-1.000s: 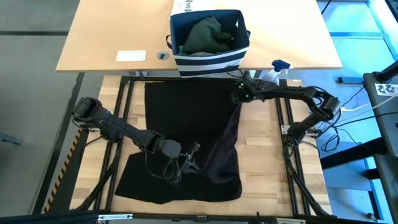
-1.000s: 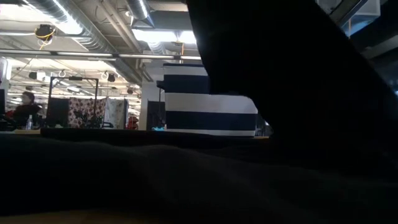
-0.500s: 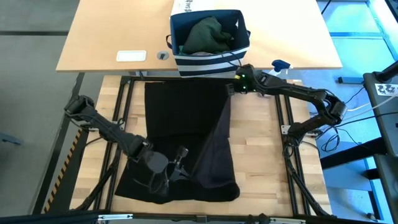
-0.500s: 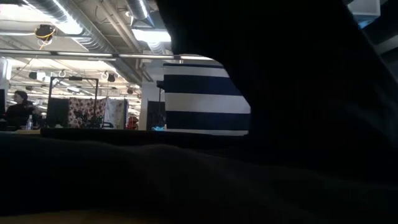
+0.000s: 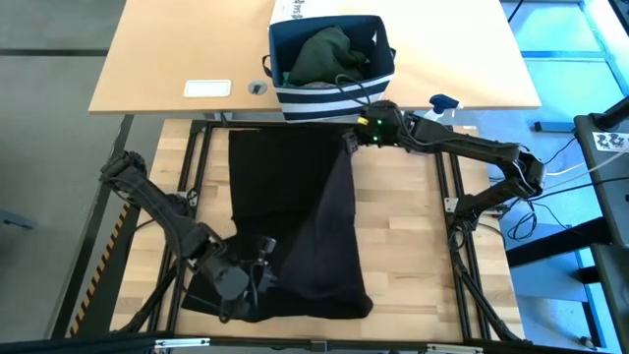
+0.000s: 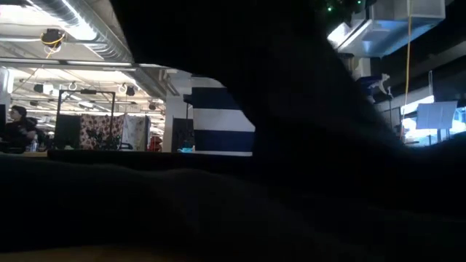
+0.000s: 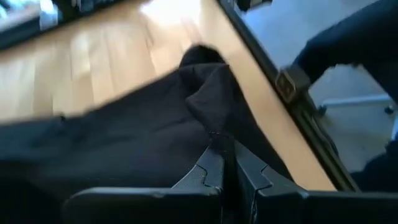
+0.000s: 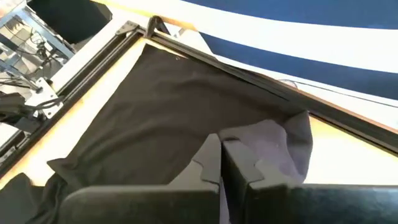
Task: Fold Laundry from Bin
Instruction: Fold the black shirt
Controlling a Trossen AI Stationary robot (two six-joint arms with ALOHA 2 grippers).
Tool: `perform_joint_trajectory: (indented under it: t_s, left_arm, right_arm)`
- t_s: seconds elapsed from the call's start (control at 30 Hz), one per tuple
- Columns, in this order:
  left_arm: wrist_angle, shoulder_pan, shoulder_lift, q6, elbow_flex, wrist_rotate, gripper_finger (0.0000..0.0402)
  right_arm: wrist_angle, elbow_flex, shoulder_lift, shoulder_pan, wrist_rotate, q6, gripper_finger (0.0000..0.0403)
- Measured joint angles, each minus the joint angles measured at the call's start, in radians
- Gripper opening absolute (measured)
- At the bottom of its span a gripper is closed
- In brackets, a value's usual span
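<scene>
Both arms shifted left, dragging black cloth garment (image 5: 295, 226); left gripper (image 7: 225, 163), right gripper (image 8: 221, 149) clamped on its edges; low view mostly shows the cloth, partly hiding striped navy fabric bin (image 6: 218, 120).

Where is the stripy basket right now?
In the high view, the bin sits on the far light desk, just beyond the black garment, near the right tool.

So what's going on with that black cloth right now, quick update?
Both grippers shut on the black cloth garment: left gripper at near edge, right gripper at far corner. Striped navy fabric bin behind holds dark green laundry. Nothing blocking.
</scene>
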Motion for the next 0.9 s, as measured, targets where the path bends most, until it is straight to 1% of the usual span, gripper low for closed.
perform_joint_trajectory:
  t_s: [0.13,0.3,0.5,0.63,0.73,0.8,0.9]
  left_arm:
    - [-0.146,-0.032,0.0,-0.122,0.035,-0.006,0.0]
    - [-0.3,-0.082,0.0,-0.296,0.066,-0.007,0.0]
    - [-0.427,-0.157,0.0,-0.459,0.128,-0.018,0.0]
    - [-0.537,-0.212,0.0,-0.567,0.19,-0.062,0.0]
    - [-0.636,-0.255,0.0,-0.681,0.229,-0.079,0.0]
    - [-0.699,-0.281,0.0,-0.772,0.24,-0.07,0.0]
    - [-0.782,-0.318,0.0,-0.922,0.241,-0.012,0.0]
  right_arm:
    - [0.009,0.0,0.001,-0.001,-0.009,0.0,0.0]
    - [0.035,0.0,0.034,-0.001,-0.033,-0.003,0.0]
    - [0.116,0.004,0.102,0.006,-0.106,-0.007,0.0]
    - [0.122,0.066,0.145,0.023,-0.112,-0.032,0.0]
    - [0.12,0.129,0.171,0.035,-0.126,-0.055,0.0]
    - [0.121,0.174,0.19,0.049,-0.133,-0.066,0.0]
    - [0.109,0.242,0.221,0.06,-0.133,-0.086,0.0]
